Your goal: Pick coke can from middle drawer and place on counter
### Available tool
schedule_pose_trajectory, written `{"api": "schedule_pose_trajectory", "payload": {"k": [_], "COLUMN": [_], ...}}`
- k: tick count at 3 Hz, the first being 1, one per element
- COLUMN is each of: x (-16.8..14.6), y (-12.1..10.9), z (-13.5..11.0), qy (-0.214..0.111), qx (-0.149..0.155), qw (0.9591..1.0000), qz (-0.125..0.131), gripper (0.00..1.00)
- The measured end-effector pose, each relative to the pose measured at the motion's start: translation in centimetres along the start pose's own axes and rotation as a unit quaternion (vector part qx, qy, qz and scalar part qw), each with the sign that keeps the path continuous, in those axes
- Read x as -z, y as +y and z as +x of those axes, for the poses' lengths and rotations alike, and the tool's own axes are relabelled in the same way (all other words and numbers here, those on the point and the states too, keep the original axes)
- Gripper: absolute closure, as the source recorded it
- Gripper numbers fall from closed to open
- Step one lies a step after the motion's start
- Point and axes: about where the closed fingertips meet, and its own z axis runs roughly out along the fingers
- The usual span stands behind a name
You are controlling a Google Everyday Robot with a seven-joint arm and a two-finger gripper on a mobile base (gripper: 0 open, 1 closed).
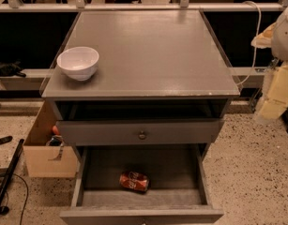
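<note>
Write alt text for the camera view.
A red coke can lies on its side in the open middle drawer of a grey cabinet. A white bowl sits on the counter at its left front; the claw hangs off the cabinet's right side.

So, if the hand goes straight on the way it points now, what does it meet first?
The hand, at the right edge beside the counter, seems to point down. It would probably meet the floor first, right of the middle drawer, not the coke can; depth is unclear.
</note>
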Motion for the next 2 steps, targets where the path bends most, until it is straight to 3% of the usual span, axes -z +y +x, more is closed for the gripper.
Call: {"api": "schedule_pose_trajectory", "payload": {"k": [1,2], "x": [0.0,-1.8], "y": [0.0,0.0], "z": [0.0,-0.5], "qy": [0.000,-0.029], "qx": [0.000,-0.018], "qw": [1.0000,0.9994], "qz": [0.000,-0.009], "gripper": [0.00,0.00]}}
